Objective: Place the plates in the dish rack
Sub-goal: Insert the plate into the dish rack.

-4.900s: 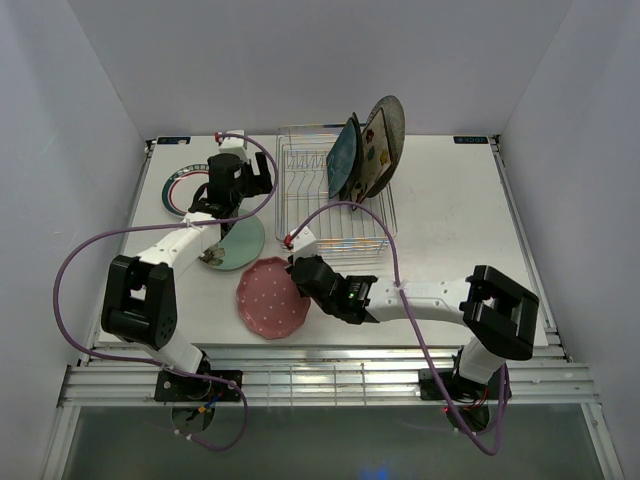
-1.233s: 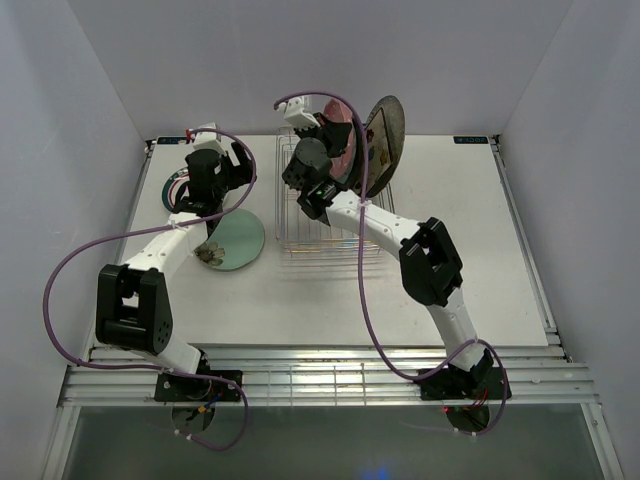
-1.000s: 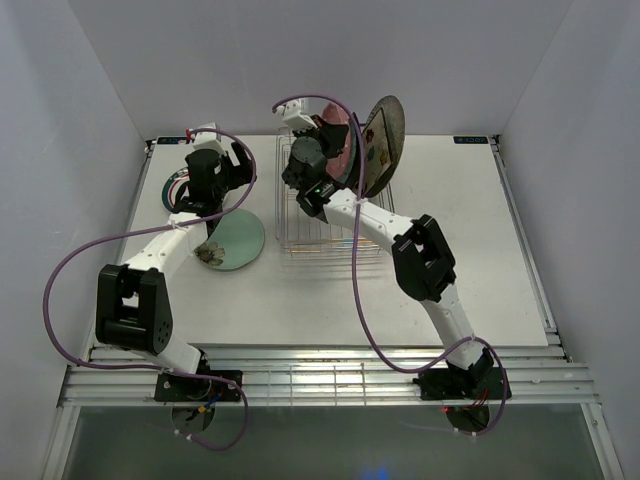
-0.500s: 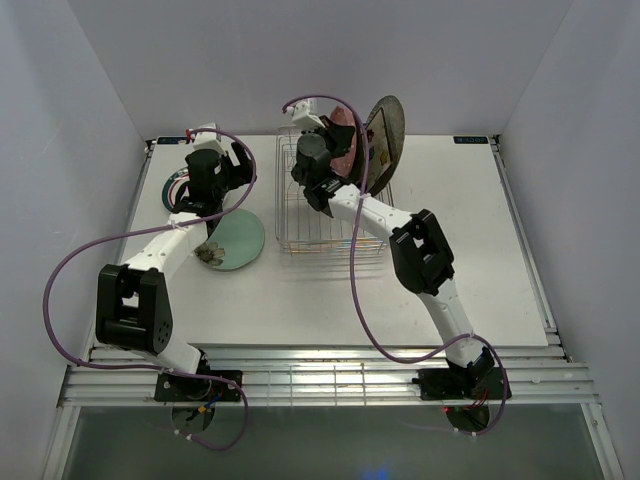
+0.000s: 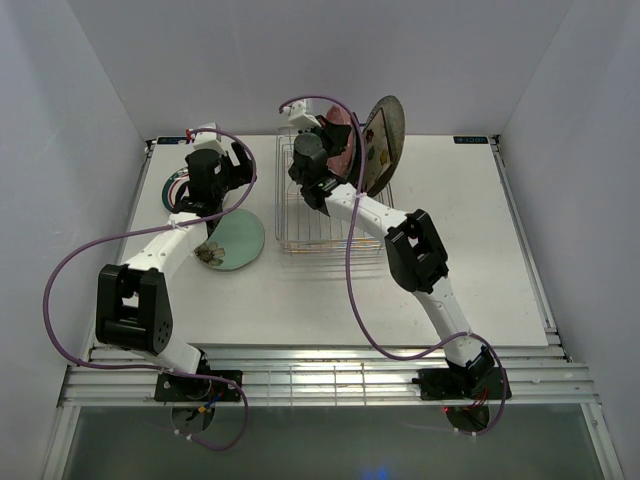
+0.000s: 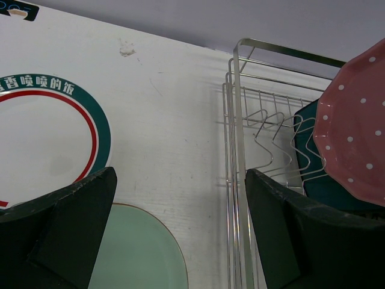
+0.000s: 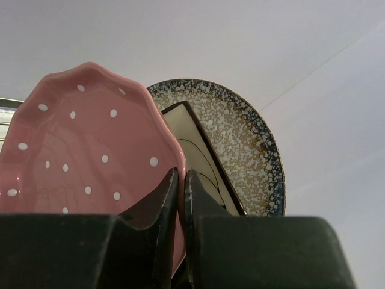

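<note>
My right gripper (image 5: 328, 148) (image 7: 181, 176) is shut on the rim of the pink dotted scalloped plate (image 5: 342, 135) (image 7: 90, 144), holding it upright over the dish rack (image 5: 330, 215) (image 6: 240, 180). Behind it stand the cream floral square plate (image 7: 201, 153) and the speckled grey round plate (image 5: 388, 130) (image 7: 240, 132). The teal square plate (image 6: 316, 180) shows under the pink one. My left gripper (image 5: 207, 200) (image 6: 180, 174) is open and empty above the table. It hangs between the white teal-rimmed plate (image 5: 176, 186) (image 6: 42, 144) and the mint floral plate (image 5: 232, 240) (image 6: 132, 253). I cannot make out the black floral plate.
The rack's left prongs (image 6: 271, 138) stand bare. White walls enclose the table on three sides. Purple cables loop from both arms, one over the rack (image 5: 352, 270).
The pink plate, which lay flat at the table's front, now stands in the rack in my right gripper. In the last second that wrist shifted slightly right. The left gripper barely moved.
</note>
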